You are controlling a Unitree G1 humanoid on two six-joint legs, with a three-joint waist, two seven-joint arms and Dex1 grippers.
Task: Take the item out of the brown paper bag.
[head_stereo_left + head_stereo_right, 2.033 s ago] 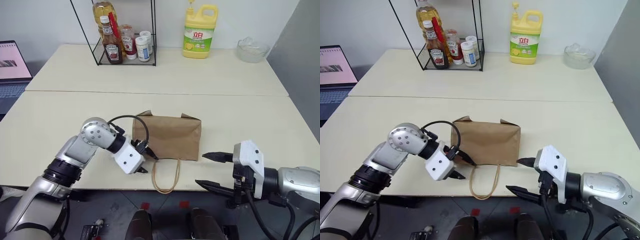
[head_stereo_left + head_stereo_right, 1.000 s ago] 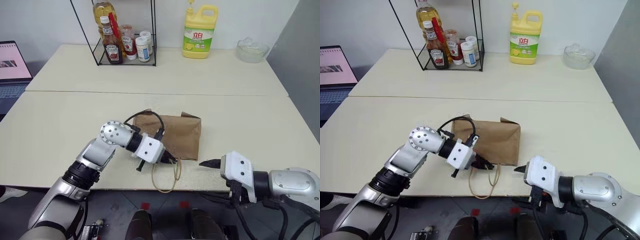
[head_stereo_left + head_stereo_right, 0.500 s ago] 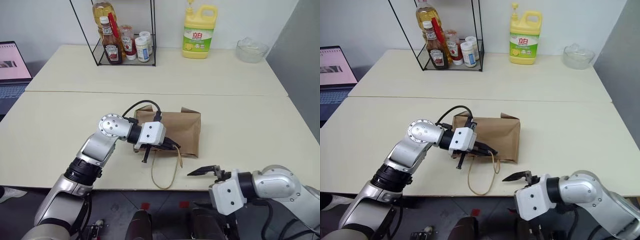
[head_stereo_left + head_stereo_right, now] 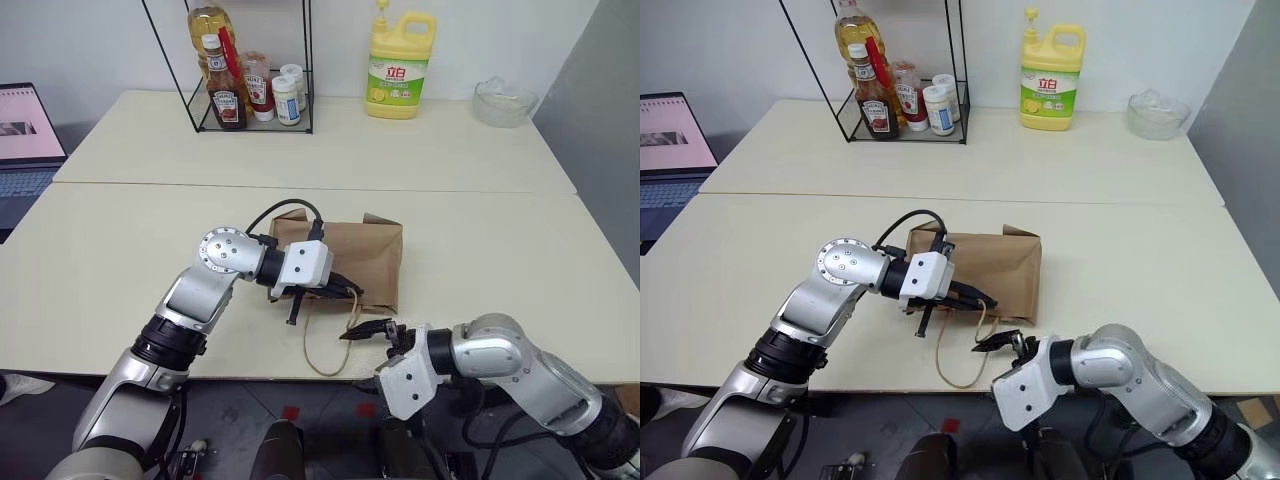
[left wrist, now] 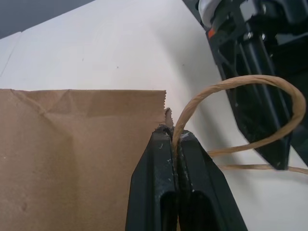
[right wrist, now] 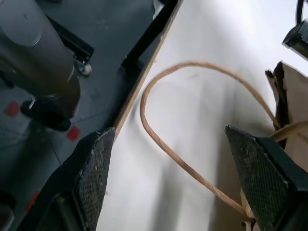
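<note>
The brown paper bag [image 4: 350, 260] lies flat on the near table, its mouth toward the front edge. My left gripper [image 4: 348, 293] is shut on the bag's upper cord handle [image 5: 231, 91], right at the paper's rim; its black fingers [image 5: 159, 183] are pressed together. The other handle loop [image 6: 159, 130] lies on the table and stops just short of the front edge. My right gripper [image 4: 372, 332] is open at the front edge, just right of that loop, pointing left toward the bag's mouth and holding nothing. The item is hidden inside the bag.
At the back stand a wire rack [image 4: 245, 80] of sauce bottles, a yellow detergent bottle [image 4: 400, 60] and a glass bowl [image 4: 505, 100]. A laptop [image 4: 25, 130] sits at far left. The table's front edge [image 6: 139, 82] runs directly under my right gripper.
My left gripper moved right from the bag's corner to the handle, shut on it and lifted it slightly. My right gripper swung left along the front edge and rolled toward the loop.
</note>
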